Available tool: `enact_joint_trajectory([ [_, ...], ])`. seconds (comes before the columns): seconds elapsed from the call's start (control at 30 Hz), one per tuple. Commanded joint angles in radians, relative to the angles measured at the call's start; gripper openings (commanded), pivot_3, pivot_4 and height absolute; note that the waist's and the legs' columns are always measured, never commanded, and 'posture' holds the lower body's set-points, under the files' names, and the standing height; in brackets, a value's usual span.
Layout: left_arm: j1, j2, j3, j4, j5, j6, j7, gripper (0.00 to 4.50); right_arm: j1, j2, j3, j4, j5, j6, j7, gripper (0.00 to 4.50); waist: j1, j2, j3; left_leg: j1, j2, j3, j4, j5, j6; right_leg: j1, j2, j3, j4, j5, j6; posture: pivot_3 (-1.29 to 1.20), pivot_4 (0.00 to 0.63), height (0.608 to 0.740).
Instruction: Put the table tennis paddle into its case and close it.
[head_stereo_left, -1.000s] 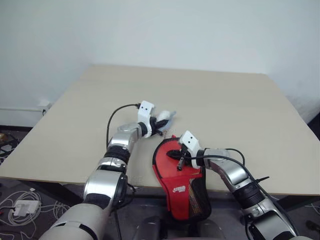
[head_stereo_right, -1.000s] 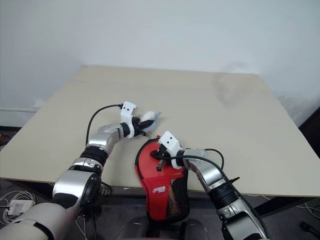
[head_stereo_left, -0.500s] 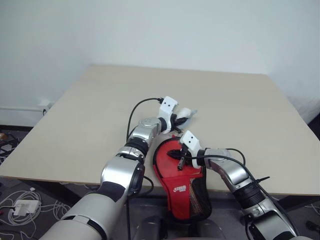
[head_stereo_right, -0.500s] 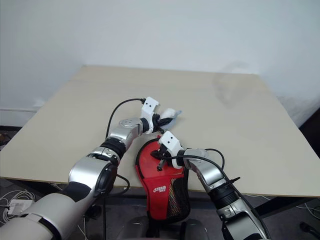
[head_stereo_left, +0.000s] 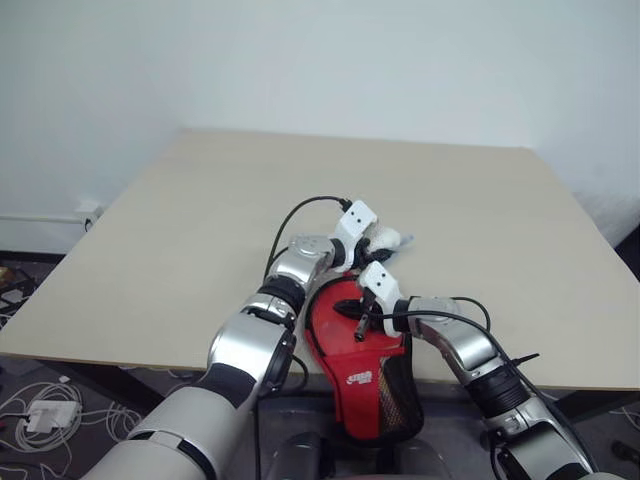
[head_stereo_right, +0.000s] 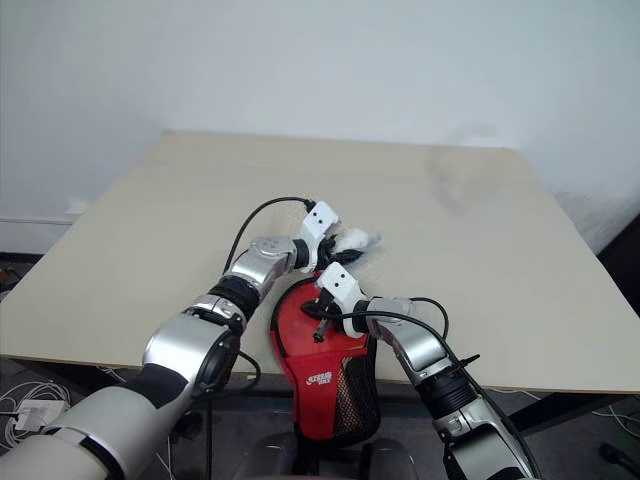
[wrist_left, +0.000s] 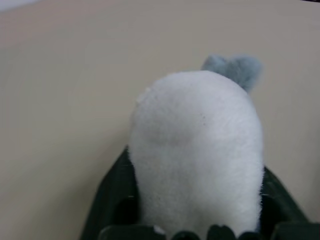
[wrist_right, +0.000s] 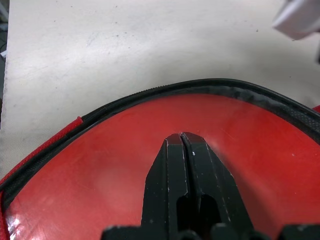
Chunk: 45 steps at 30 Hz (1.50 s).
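Right pincer (wrist_right: 182, 137) pressed onto paddle (wrist_right: 100, 170), seemingly.

Head stereo pair: high, looking forward and down, sharing the beige wooden surface (head_stereo_left: 200, 230). Wrist cameras: close, looking along each gripper toward that surface.

I see a red case (head_stereo_left: 362, 370) with a black zipper rim, black mesh and small white logo, a glossy red paddle (wrist_right: 150, 165) face under my black right fingers (wrist_right: 172, 165), and a pale beige worktop (head_stereo_left: 200, 220).
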Motion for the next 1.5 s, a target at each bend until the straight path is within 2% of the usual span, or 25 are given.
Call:
enact_joint_trajectory([
  [0.03, 0.006, 0.007, 0.001, -0.054, -0.006, -0.028, -0.037, 3.44, 0.012, -0.006, 0.019, 0.032, -0.02, 0.025, 0.002, 0.0, 0.0, 0.0, 0.0, 0.0, 0.0, 0.0, 0.0, 0.0, 0.0, 0.0, 0.0, 0.0, 0.0, 0.0, 0.0, 0.0, 0.0, 0.706],
  [0.13, 0.019, 0.013, 0.001, -0.059, -0.006, -0.03, -0.04, 4.48, 0.01, -0.007, 0.021, 0.034, -0.021, 0.024, 0.004, 0.0, 0.0, 0.0, 0.0, 0.0, 0.0, 0.0, 0.0, 0.0, 0.0, 0.0, 0.0, 0.0, 0.0, 0.0, 0.0, 0.0, 0.0, 0.706],
  [0.5, 0.037, 0.044, -0.003, -0.091, -0.005, -0.052, -0.046, 4.48, 0.005, -0.003, 0.023, 0.042, -0.022, 0.023, 0.008, 0.0, 0.0, 0.0, 0.0, 0.0, 0.0, 0.0, 0.0, 0.0, 0.0, 0.0, 0.0, 0.0, 0.0, 0.0, 0.0, 0.0, 0.0, 0.706],
  [0.67, 0.037, 0.084, 0.0, -0.152, -0.026, -0.016, -0.122, 4.48, 0.006, 0.0, 0.025, 0.044, -0.021, 0.024, 0.009, 0.0, -0.001, 0.0, 0.0, 0.0, 0.0, 0.0, 0.0, 0.0, 0.0, 0.0, 0.0, 0.0, 0.0, 0.0, 0.0, 0.0, 0.0, 0.706],
  [0.9, 0.145, 0.241, -0.027, -0.492, -0.073, 0.129, -0.357, 4.48, 0.008, 0.004, 0.028, 0.048, -0.023, 0.023, 0.009, 0.0, -0.013, 0.001, -0.001, 0.0, 0.001, 0.0, 0.0, 0.0, 0.0, 0.0, 0.002, 0.001, 0.0, 0.0, 0.0, 0.0, 0.0, 0.706],
  [1.07, 0.265, 0.376, -0.024, -0.719, -0.095, 0.279, -0.398, 4.48, 0.015, 0.001, 0.028, 0.036, -0.022, 0.029, 0.011, 0.0, -0.021, 0.001, -0.001, 0.0, 0.001, 0.0, 0.0, 0.0, 0.0, 0.0, 0.003, 0.001, 0.0, 0.0, 0.0, 0.0, 0.0, 0.706],
  [1.27, 0.447, 0.437, -0.001, -0.987, -0.179, 0.365, -0.402, 4.48, 0.026, -0.06, -0.001, -0.071, 0.009, 0.084, 0.045, 0.0, -0.019, 0.002, -0.001, 0.0, 0.001, 0.0, -0.001, 0.0, 0.0, 0.0, 0.002, 0.001, -0.001, 0.0, 0.0, 0.0, 0.0, 0.706],
  [1.37, 0.545, 0.42, 0.02, -1.104, -0.235, 0.438, -0.351, 3.86, 0.027, -0.135, -0.073, -0.203, 0.077, 0.153, 0.092, 0.0, -0.019, 0.002, -0.001, 0.0, 0.0, 0.0, -0.001, 0.0, 0.0, 0.0, 0.001, 0.002, -0.001, 0.0, 0.0, 0.0, 0.0, 0.706],
  [1.5, 0.614, 0.4, 0.019, -1.198, -0.278, 0.504, -0.287, 2.51, 0.027, -0.232, -0.158, -0.343, 0.184, 0.238, 0.153, 0.0, -0.019, 0.003, 0.0, 0.0, 0.0, 0.001, -0.001, 0.0, 0.0, -0.001, 0.0, 0.002, -0.001, 0.0, 0.0, 0.0, 0.0, 0.706],
])
